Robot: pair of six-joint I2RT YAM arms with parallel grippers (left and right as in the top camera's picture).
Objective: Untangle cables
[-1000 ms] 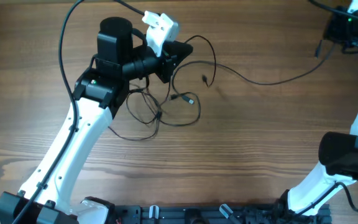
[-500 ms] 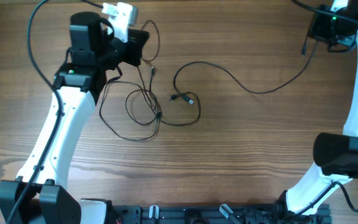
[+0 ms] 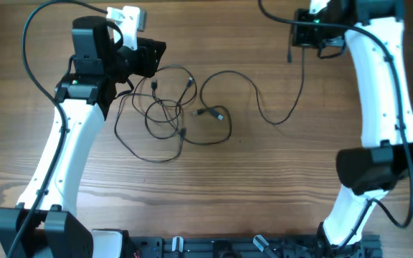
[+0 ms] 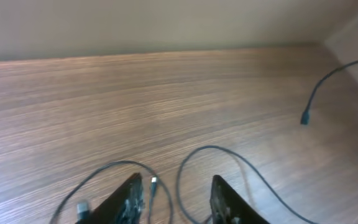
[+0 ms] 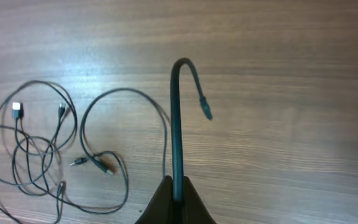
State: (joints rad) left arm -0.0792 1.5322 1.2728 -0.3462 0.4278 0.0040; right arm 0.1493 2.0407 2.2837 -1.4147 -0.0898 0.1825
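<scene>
Several thin black cables lie in a loose tangle (image 3: 183,132) on the wooden table, below and right of my left gripper (image 3: 156,56). In the left wrist view that gripper (image 4: 176,179) is open, with only a small plug (image 4: 153,182) and loops on the table showing between its fingers. My right gripper (image 3: 308,34) is shut on one long cable (image 3: 302,86), whose short end (image 3: 290,55) dangles to its left. In the right wrist view this cable (image 5: 176,124) rises from the closed gripper (image 5: 178,185) and curls over to its plug (image 5: 207,113). Its other end loops back to two plugs (image 3: 219,115).
A thicker black arm cable (image 3: 31,43) arcs over the left arm. A black rail (image 3: 249,247) runs along the table's front edge between both arm bases. A pale wall (image 4: 166,25) borders the table's far side.
My left gripper has opened and let go of its cable, which now lies in the tangle. My right arm has swung left, carrying its cable end and slackening that cable.
</scene>
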